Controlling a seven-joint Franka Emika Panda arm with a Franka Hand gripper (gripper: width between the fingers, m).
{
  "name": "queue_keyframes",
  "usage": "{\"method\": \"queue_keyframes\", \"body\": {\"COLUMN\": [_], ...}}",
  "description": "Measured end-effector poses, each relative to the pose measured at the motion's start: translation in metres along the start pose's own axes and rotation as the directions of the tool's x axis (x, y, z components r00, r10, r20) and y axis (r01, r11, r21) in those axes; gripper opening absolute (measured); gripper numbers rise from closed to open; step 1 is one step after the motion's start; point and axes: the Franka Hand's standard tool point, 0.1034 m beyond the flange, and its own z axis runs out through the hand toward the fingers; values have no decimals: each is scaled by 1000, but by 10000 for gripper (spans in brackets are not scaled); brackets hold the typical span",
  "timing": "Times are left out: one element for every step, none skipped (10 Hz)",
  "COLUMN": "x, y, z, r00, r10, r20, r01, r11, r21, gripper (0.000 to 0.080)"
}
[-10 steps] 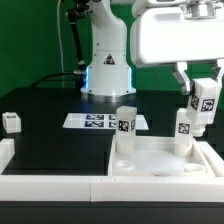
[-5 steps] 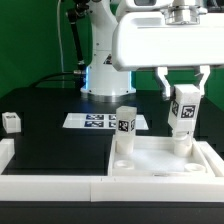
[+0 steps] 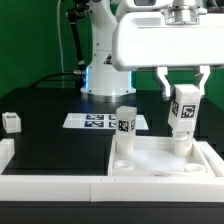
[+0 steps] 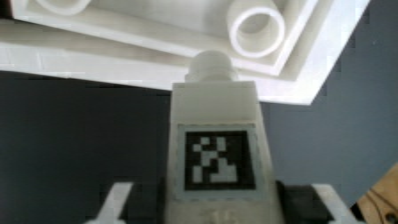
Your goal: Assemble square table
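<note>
A black worktop (image 3: 50,100) under a green backdrop carries the job, with a low white wall (image 3: 50,185) along its near edge.

The gripper (image 3: 184,95) has its jaws closed narrowly on the upper part of the held leg (image 3: 182,110), one finger on each side. This leg hangs upright at the exterior view's right, nearer the camera than the leg standing at the slab's far right corner. In the wrist view its stud end points towards a round socket (image 4: 260,24) in the slab's hollow face. We cannot tell whether stud and socket touch.

Another standing leg (image 3: 125,122) is upright at the slab's far left corner. The loose leg (image 3: 11,121) sits at the exterior view's far left, well apart. The marker board (image 3: 90,121) lies just beyond the slab.

We judge the step in hand to be fitting a third leg. The next move calls for centring the stud on the socket, lowering straight, then turning the leg to seat it while keeping it vertical.
</note>
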Motion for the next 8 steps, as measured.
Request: {"method": "queue_keyframes", "body": {"x": [-3,-2,0,-2,-5,-7,-9,-11], "y": [-4,-3,-3,-6,-8,-13,-16,-17], "z": [10,12,12,15,19,20,21,22], "r00": [1000,1000,999,999,999,999,1000,1000], "r10": [3,4,12,14,11,7,3,1], "r20": [-17,-27,-38,-42,-35,-31,-28,-24], "r01": [-3,-4,-12,-14,-12,-7,-3,-1], "r11": [1000,1000,1000,1000,1000,1000,1000,1000], "r21": [-5,-9,-12,-12,-10,-7,-4,-4], "gripper": [291,291,291,291,290,291,291,291]}}
